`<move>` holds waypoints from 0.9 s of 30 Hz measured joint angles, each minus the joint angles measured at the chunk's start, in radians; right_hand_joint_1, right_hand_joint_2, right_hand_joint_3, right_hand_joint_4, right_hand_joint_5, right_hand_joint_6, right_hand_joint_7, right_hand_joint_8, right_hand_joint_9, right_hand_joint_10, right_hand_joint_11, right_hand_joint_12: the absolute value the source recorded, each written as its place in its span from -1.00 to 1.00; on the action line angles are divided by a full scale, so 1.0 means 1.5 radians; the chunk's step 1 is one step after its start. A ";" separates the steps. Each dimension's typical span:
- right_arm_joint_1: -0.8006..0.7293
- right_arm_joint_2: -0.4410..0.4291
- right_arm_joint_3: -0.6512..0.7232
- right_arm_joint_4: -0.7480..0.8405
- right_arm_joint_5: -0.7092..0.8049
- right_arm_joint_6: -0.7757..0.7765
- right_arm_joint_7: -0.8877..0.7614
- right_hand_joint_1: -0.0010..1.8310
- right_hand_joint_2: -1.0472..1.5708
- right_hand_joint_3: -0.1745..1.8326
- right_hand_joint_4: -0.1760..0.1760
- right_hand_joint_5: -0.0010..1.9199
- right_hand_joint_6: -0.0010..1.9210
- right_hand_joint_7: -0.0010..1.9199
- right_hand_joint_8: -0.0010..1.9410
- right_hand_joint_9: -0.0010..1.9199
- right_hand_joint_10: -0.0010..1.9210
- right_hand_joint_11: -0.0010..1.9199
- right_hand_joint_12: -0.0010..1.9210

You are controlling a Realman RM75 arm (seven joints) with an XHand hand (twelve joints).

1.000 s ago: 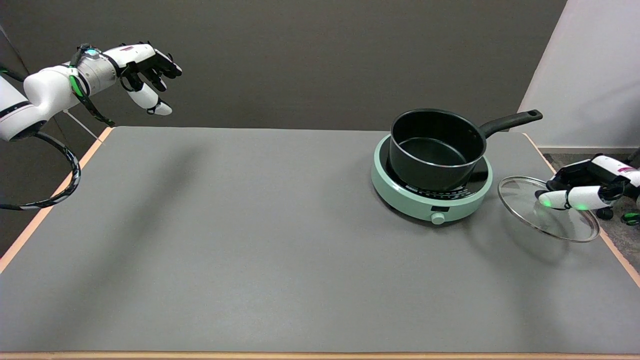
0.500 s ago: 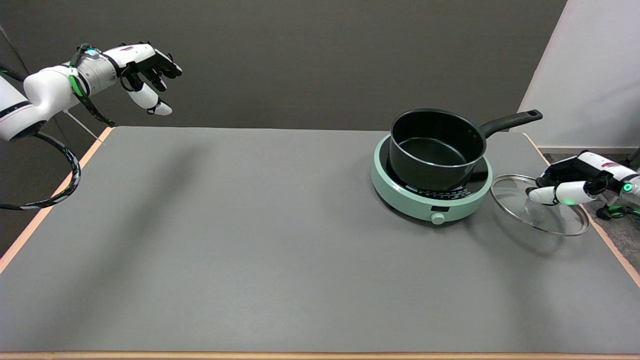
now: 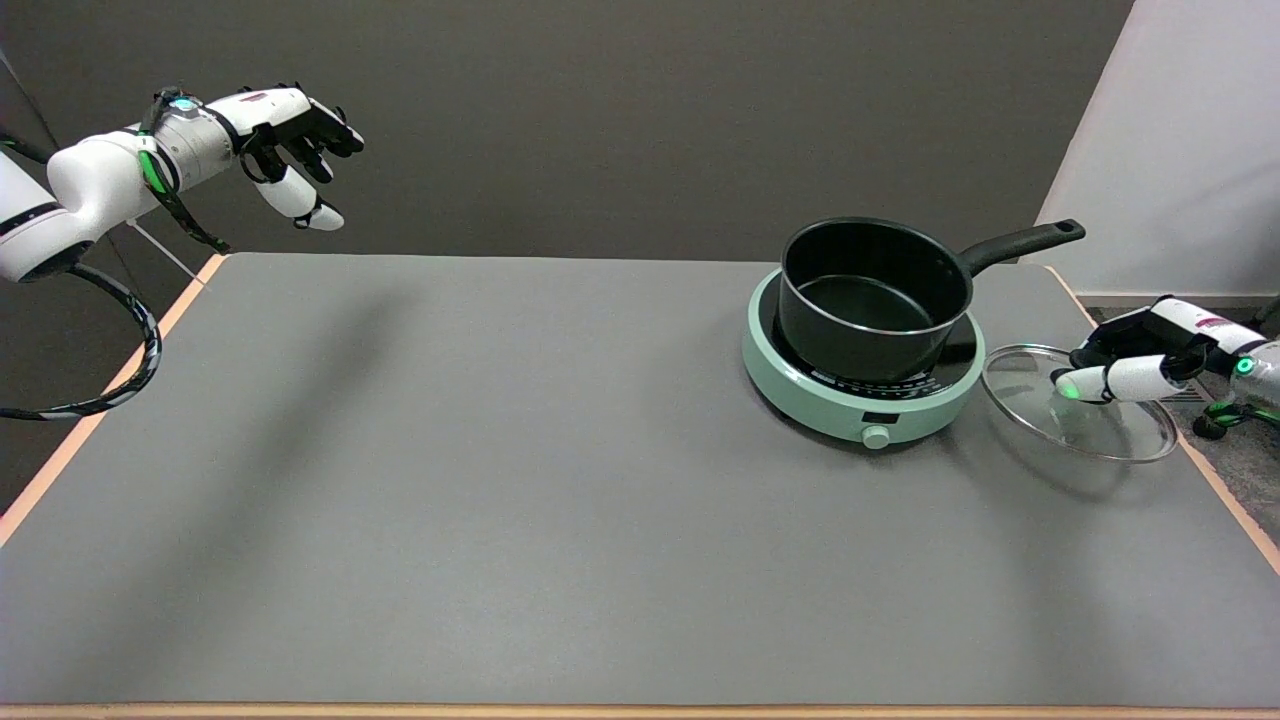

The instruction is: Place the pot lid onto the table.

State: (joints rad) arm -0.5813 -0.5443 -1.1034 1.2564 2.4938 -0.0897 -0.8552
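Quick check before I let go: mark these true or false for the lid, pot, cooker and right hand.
1. The glass lid is on the pot. False: it lies right of the cooker, near the table's right edge.
2. The right hand is at the lid's middle. True.
3. The pot holds food. False: it looks empty.
4. The pot stands on the green cooker. True.
5. The pot's handle points left. False: it points right and away.

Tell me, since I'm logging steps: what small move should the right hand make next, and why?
Probably lower slightly and let go: the right hand grips the round glass pot lid at its middle, beside the mint-green cooker, low over the grey table.
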 measured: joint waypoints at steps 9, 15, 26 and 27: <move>0.055 0.016 -0.048 -0.030 0.000 0.002 0.000 0.34 0.74 -0.86 -1.00 -0.25 0.20 -0.08 0.48 -0.16 0.84 -0.61 0.91; 0.099 0.025 -0.082 -0.050 -0.005 0.003 0.000 0.34 0.74 -0.85 -1.00 -0.24 0.20 -0.07 0.48 -0.15 0.83 -0.58 0.91; 0.186 0.022 -0.149 -0.085 -0.050 0.031 0.000 0.34 0.73 -0.85 -1.00 -0.24 0.20 -0.08 0.48 -0.17 0.86 -0.58 0.92; 0.191 0.021 -0.153 -0.086 -0.055 0.035 0.000 0.34 0.74 -0.85 -1.00 -0.24 0.20 -0.08 0.48 -0.18 0.86 -0.61 0.92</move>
State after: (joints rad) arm -0.2942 -0.5133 -1.3329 1.1270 2.4114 -0.0370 -0.8554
